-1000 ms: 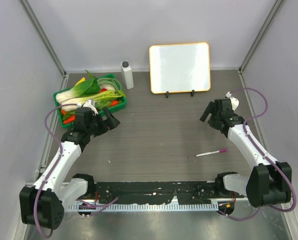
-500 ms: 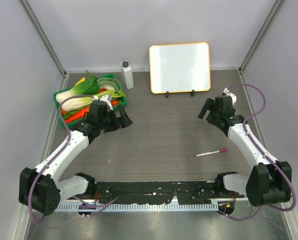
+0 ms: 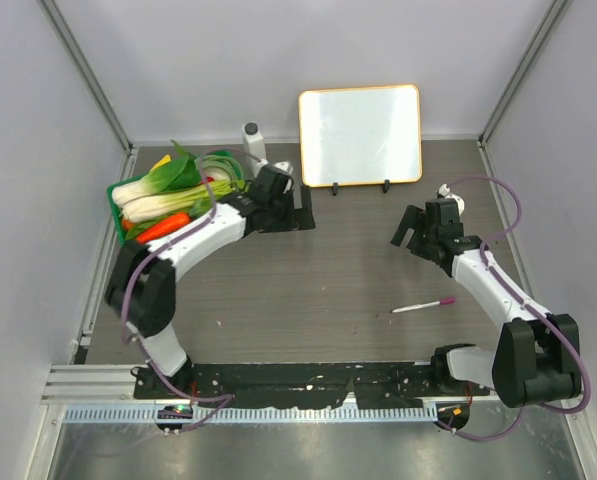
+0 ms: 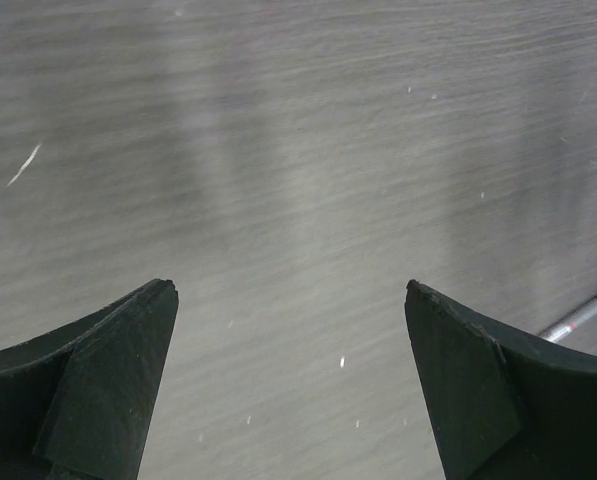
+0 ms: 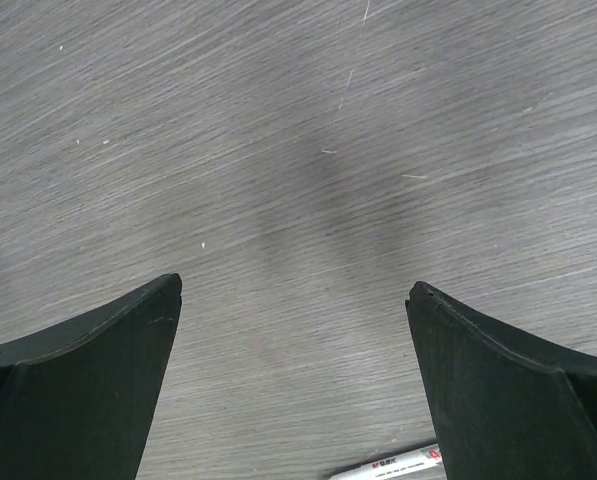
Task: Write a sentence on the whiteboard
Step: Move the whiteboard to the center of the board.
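The left gripper (image 3: 300, 208) stands wide open and empty, just in front of the whiteboard (image 3: 360, 135), near its left foot. The right gripper (image 3: 408, 228), equally spread and holding nothing, hangs in front of the whiteboard's right side. The pink marker (image 3: 423, 304) lies farther forward, ungrasped. The whiteboard stands propped at the back, orange-framed, its face blank. No sentence is begun, so everything appears left to do.

Green tray (image 3: 114, 205) (heaped vegetables (image 3: 163, 188)), 1 white bottle (image 3: 252, 140) nearby.
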### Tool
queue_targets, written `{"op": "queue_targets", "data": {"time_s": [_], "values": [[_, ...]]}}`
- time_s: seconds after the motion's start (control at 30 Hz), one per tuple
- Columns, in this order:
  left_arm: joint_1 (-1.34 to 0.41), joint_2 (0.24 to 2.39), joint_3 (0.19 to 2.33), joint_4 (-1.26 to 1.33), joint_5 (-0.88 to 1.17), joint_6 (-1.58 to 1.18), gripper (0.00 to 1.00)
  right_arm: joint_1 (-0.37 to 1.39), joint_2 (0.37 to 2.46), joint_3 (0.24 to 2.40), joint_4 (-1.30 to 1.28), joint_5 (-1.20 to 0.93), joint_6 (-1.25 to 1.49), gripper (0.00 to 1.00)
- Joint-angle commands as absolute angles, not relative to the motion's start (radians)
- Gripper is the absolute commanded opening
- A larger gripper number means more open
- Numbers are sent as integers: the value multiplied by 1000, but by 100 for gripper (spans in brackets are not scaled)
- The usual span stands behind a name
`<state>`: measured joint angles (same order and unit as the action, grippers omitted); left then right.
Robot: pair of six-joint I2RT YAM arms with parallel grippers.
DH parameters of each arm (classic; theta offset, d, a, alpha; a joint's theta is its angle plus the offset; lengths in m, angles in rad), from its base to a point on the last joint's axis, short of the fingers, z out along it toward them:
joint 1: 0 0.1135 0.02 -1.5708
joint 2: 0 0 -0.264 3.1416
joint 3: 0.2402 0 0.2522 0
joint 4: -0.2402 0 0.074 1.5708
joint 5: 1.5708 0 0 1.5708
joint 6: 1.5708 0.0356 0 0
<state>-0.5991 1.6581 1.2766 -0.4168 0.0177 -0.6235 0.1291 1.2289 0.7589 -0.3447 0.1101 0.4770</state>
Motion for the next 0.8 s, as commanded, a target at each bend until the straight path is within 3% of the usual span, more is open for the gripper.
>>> {"op": "queue_targets", "data": {"time_s": [0.0,0.53,0.77], "values": [[-652,1856,1483,-462,-40,-581,99,133,1175,746,-316,95,483,99],[-692,2540,2360,-696,-216,-491,100,133,1160,698,-319,100,491,99],[-695,2606,2410,-609,-302,-492,100,133,1180,698,-316,110,488,99]]}}
